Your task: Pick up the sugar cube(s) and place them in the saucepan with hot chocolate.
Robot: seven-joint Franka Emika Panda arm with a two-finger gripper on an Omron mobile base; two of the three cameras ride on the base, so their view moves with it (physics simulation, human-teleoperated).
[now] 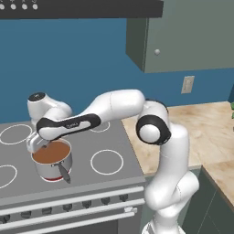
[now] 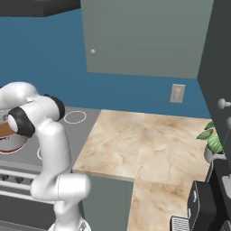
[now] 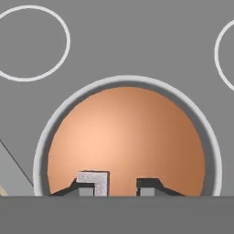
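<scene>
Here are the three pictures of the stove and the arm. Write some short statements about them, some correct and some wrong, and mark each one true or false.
1. The saucepan holds brown liquid. True.
2. The hand is above the marble counter. False: it is over the saucepan on the stove.
3. The saucepan's dark handle points toward the stove's front edge. True.
4. A small pale cube sits at one fingertip in the hand view. True; whether it is gripped is unclear.
5. A potted plant stands on the stove. False: the plant is at the counter's far right.
</scene>
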